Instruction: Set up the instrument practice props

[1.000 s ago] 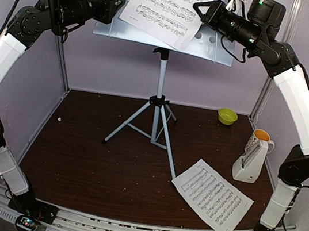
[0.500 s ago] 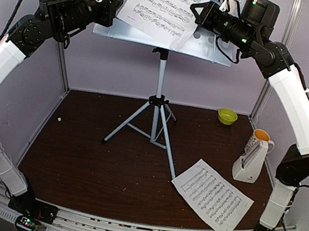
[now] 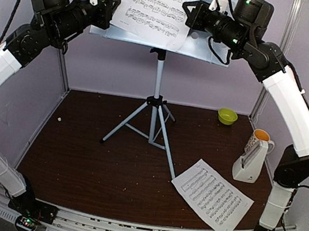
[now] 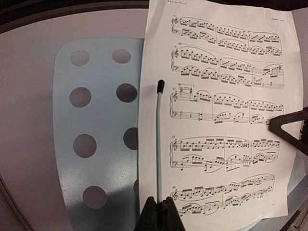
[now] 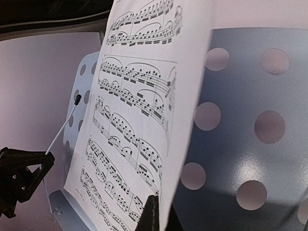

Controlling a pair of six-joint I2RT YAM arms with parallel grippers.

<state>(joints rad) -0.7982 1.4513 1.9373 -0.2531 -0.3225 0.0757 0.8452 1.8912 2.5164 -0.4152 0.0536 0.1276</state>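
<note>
Up at stand height, well above table [image 3: 95, 165]: found both arms reaching to perforated desk of music stand [image 3: 157, 87].

Noted upper sheet [image 3: 156, 5] lying on that desk, skewed a little.

Read left gripper [image 4: 159, 214] as fully closed, tips pinching lower end of thin retaining wire [image 4: 158, 139]. Saw wire running straight up over left margin of upper sheet, black tip at paper's edge.

Read right gripper [image 5: 151, 211] as closed flat too, nipping upper sheet at its lower right edge. Saw that edge appearing to stand a little off desk in right wrist view.

Logged tripod feet planted on table, back centre, pole upright.

Logged second sheet [image 3: 212, 197] flat on table, front right, one corner near a tripod foot.

Logged metronome [image 3: 250, 162] upright just beyond that sheet, near right arm. Saw mug [image 3: 262, 135] with orange inside directly behind it. Could not tell whether touching.

Spotted small yellow-green bowl [image 3: 227, 116] further back, apart from both.
</note>
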